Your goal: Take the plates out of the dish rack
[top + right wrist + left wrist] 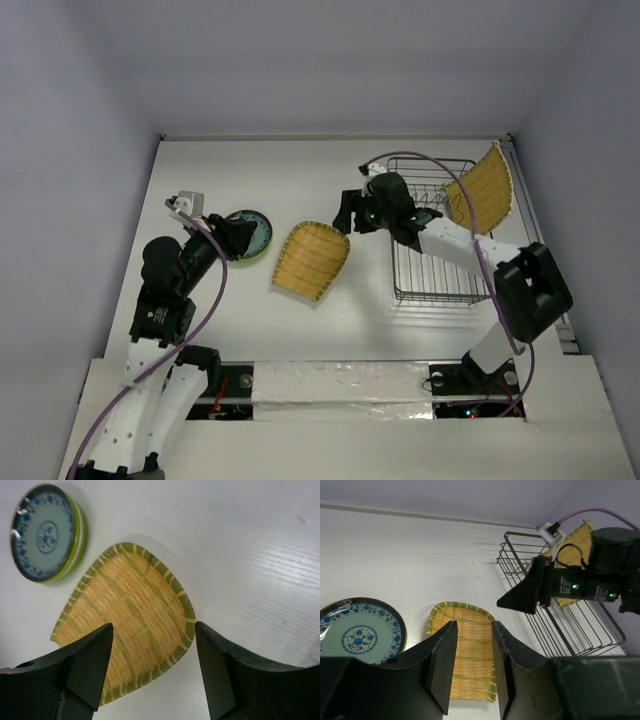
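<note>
Right claw [152, 640] is wide and empty, hanging over the rounded bamboo plate [310, 258]. That plate lies flat on the worktop [300, 180], between the dish rack [440, 298] and the stack of small plates [248, 233]. Your next target is probably the square bamboo plate [483, 188], the only plate I can see in the rack. It stands on edge, tilted, in the far right corner and pokes above the rim. From the right claw that's across the whole rack, to the right and slightly farther from the bases. The right arm [455, 245] is clearly nearer; the left arm [170, 290] is well apart, over by the stack. The top view alone doesn't pin down which way the plate leans. Left claw [474, 645] is narrow, with nothing between its fingers. Blind spots: the right arm covers the rack's left side from above, so you can't rule out a small plate under it. In the left wrist view the right claw partly hides the square plate. The stack count isn't readable.
</note>
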`<state>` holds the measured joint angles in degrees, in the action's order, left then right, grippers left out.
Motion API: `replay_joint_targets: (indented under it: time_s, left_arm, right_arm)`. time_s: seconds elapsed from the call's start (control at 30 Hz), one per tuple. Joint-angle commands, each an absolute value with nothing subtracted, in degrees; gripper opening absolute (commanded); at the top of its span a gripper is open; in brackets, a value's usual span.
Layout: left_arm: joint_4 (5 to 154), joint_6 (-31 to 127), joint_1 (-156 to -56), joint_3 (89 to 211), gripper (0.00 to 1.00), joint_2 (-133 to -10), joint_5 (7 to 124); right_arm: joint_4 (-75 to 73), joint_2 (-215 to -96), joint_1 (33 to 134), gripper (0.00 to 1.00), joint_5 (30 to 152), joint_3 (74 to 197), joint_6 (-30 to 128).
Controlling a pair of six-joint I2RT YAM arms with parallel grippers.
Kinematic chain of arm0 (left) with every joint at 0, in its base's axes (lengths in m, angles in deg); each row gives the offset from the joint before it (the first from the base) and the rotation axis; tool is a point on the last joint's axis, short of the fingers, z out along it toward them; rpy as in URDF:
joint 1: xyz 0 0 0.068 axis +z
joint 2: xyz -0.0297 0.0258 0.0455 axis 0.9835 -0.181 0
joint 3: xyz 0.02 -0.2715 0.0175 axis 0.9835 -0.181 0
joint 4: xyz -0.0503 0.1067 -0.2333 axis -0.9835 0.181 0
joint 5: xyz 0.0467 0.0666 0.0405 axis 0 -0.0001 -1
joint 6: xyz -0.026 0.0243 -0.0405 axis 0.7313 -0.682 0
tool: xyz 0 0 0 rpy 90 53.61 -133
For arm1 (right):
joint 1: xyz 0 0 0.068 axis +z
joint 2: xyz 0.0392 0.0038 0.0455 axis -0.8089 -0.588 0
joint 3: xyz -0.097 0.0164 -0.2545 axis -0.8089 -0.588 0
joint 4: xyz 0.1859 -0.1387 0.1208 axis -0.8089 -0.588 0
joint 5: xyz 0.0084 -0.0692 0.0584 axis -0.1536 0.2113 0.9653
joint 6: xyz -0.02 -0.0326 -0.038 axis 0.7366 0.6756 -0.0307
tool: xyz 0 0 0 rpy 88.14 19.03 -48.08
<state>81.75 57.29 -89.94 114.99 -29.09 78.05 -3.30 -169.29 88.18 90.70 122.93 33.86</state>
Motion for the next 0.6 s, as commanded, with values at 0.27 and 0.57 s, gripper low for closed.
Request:
replay_joint_targets:
  time_s: [0.27, 0.57]
  left_arm:
    - [79.8, 57.0, -89.7, 116.1, 0.3, -28.0, 78.5]
    - [79.8, 57.0, -89.7, 116.1, 0.3, -27.8, 78.4]
  right_arm:
    - [-4.2, -139.3, 84.2, 0.0, 57.2, 118.4, 35.5]
    - [-11.3, -130.5, 64.5, 0.4, 45.2, 114.9, 37.1]
